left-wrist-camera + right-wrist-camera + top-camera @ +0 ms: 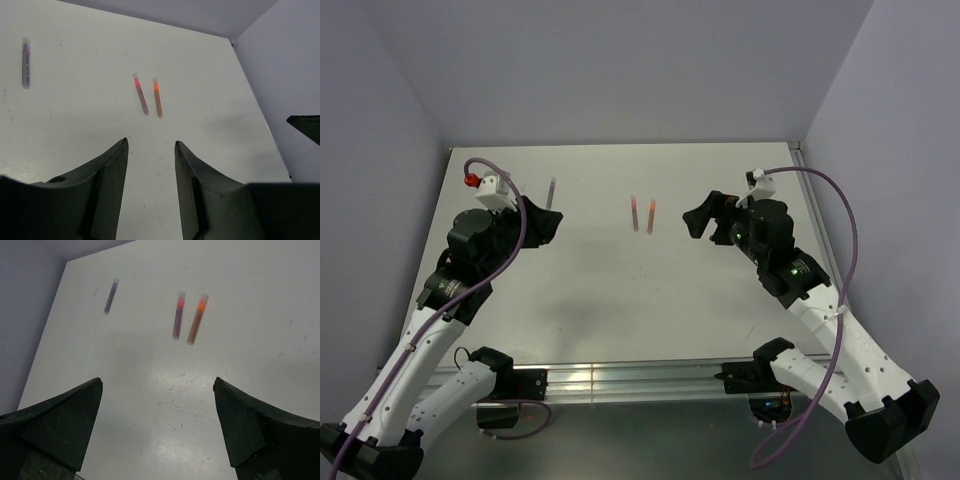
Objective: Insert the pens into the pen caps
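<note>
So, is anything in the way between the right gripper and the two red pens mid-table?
Nothing visible does. The right gripper stands open and empty, and only bare table lies between it and the darker red pen and the orange-red pen, which lie side by side without touching.

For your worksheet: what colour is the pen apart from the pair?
The lone pen: greyish purple; left wrist view.

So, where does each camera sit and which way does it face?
Top external: above and behind, looking down on the white table; left gripper and right gripper show.
Left wrist: on the left arm, facing far right; own open dark fingers show.
Right wrist: on the right arm, facing far left; own open fingers show.
Shared: both wrists see two thin red-tipped pens and one slim grey pen.
</note>
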